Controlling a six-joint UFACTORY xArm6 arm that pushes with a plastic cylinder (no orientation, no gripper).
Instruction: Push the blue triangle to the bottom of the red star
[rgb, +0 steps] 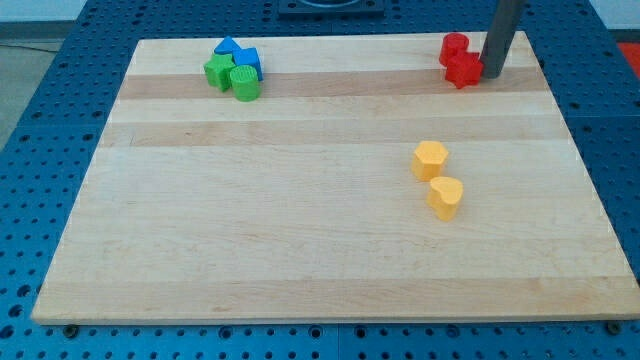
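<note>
The blue triangle (229, 47) lies at the view's top left in a tight cluster with a blue cube (248, 61), a green star (218, 71) and a green cylinder (245, 84). The red star (463, 69) lies at the view's top right, touching another red block (454, 46) just above it. My tip (492, 74) stands right against the red star's right side, far to the right of the blue triangle.
A yellow hexagon (430, 159) and a yellow heart (446, 197) lie right of the board's middle. The wooden board (300, 240) rests on a blue perforated table; the red blocks are near its top edge.
</note>
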